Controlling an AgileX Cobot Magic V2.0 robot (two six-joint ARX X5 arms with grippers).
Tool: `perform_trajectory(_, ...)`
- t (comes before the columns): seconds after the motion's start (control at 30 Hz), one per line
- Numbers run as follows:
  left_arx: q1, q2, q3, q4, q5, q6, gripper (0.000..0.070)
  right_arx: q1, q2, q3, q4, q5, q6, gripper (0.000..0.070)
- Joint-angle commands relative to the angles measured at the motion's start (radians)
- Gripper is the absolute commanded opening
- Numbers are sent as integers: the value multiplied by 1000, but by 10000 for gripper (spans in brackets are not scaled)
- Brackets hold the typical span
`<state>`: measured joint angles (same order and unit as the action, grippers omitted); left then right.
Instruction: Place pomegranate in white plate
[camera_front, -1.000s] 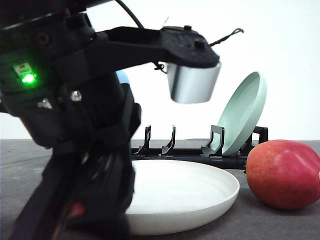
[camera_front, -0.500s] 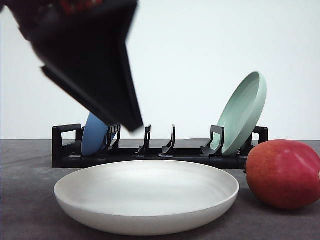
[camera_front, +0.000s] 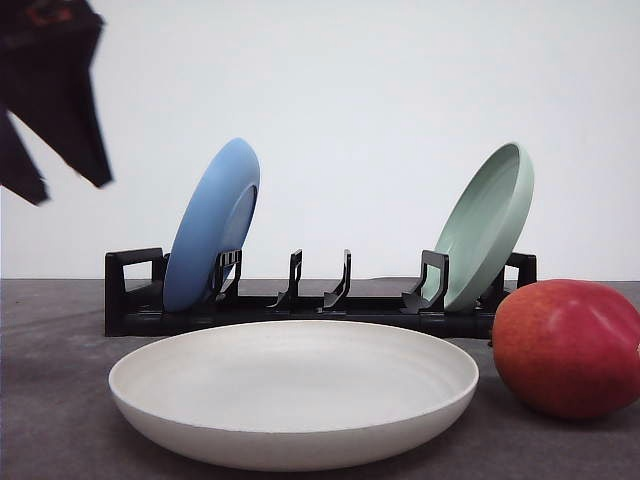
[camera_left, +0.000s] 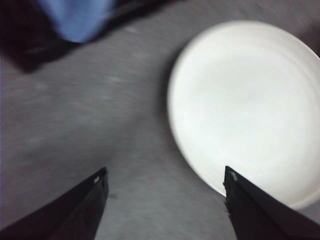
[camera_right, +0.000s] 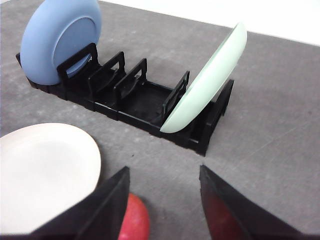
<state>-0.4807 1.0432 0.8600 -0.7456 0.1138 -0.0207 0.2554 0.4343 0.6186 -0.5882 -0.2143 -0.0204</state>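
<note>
Pick-up not yet begun: pomegranate (camera_front: 567, 347) sits on the tabletop (camera_right: 280, 125) beside the plate (camera_front: 293, 392); right claw (camera_right: 162, 202), fingers apart, must descend and close on it

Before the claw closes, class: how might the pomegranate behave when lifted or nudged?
The pomegranate is round and rests on the flat table, so a nudge would probably roll it. Its smooth, glossy skin may slip between hard fingers. It looks solid, likely fairly heavy for its size.

Red pomegranate (camera_front: 568, 347) (faint yellow blush), cream-white plate (camera_front: 293, 392), blue plate (camera_front: 212, 222), pale green plate (camera_front: 488, 225), black rack (camera_front: 300, 300), grey worktop (camera_front: 50, 400).
</note>
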Motion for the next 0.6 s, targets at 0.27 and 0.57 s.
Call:
perform_trajectory(0.27, 220, -171, -74, 153, 23, -40, 440, 8, 45, 17, -23, -178, 200, 324)
perform_trajectory(0.57, 241, -351, -208, 207, 22, -49, 434, 100, 223, 33, -58, -63, 268, 429)
